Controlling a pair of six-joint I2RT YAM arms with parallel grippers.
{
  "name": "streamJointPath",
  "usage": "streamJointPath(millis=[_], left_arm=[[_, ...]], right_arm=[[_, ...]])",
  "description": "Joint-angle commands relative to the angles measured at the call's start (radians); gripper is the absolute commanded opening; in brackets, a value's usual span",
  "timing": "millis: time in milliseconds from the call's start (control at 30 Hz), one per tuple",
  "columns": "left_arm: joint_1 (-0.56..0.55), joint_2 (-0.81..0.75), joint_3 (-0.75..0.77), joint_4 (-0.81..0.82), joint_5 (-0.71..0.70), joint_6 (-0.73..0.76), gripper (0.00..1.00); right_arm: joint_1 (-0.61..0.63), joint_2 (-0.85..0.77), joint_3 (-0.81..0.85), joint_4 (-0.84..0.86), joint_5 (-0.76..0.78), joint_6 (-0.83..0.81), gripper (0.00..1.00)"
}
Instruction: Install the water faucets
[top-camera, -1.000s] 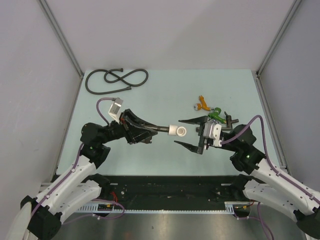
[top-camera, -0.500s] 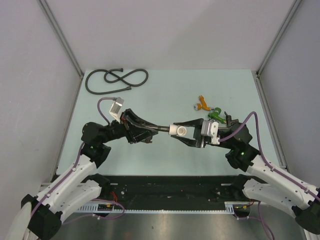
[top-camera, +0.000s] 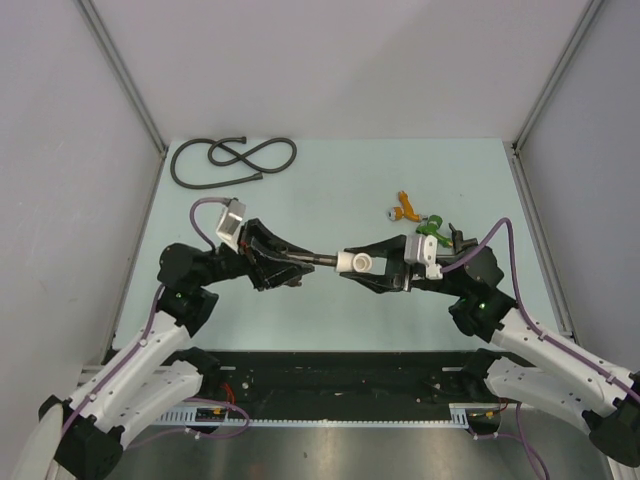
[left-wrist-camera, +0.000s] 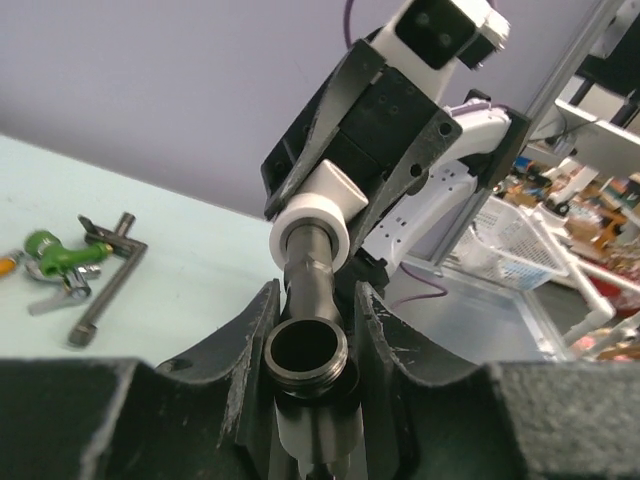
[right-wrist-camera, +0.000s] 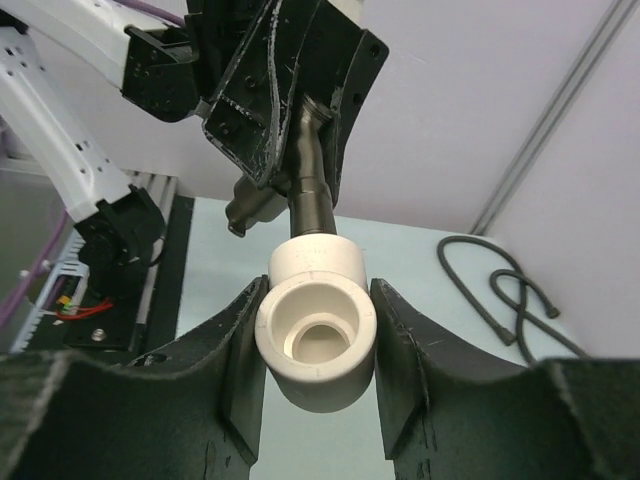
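Observation:
My left gripper is shut on a dark metal faucet, held level above the table. A white pipe fitting sits on the faucet's end. My right gripper is shut on this fitting from the right. In the left wrist view the faucet's threaded mouth lies between my fingers, with the fitting beyond. In the right wrist view the fitting fills the jaws, and the faucet runs back to the left gripper. A second faucet with a thin pipe lies at the right.
A coiled black hose lies at the back left. A green part and an orange part lie beside the second faucet, which also shows in the left wrist view. Frame posts stand at the table's back corners.
My right gripper moved left from wide open beside the fitting and closed its jaws around it. The left gripper and faucet stayed almost still.

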Motion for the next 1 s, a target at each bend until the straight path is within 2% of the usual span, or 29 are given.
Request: streamJointPath(millis=[0, 267, 633, 800, 967], left_arm=[[-0.002, -0.059, 0.067, -0.059, 0.058, 0.278, 0.0], [-0.02, -0.11, 0.136, -0.273, 0.155, 0.678, 0.0], [-0.075, -0.193, 0.128, -0.514, 0.149, 1.22, 0.0], [-0.135, -0.213, 0.114, -0.586, 0.074, 1.37, 0.0], [-0.157, -0.217, 0.114, -0.632, 0.033, 1.429, 0.0]], right_arm=[[0.001, 0.006, 0.016, 0.084, -0.034, 0.193, 0.0], [-0.008, 0.047, 0.052, 0.086, -0.069, 0.382, 0.0], [-0.051, 0.109, 0.085, 0.139, -0.101, 0.672, 0.0], [-0.095, 0.181, 0.11, 0.132, -0.15, 0.822, 0.0], [-0.125, 0.241, 0.128, 0.142, -0.195, 0.945, 0.0]])
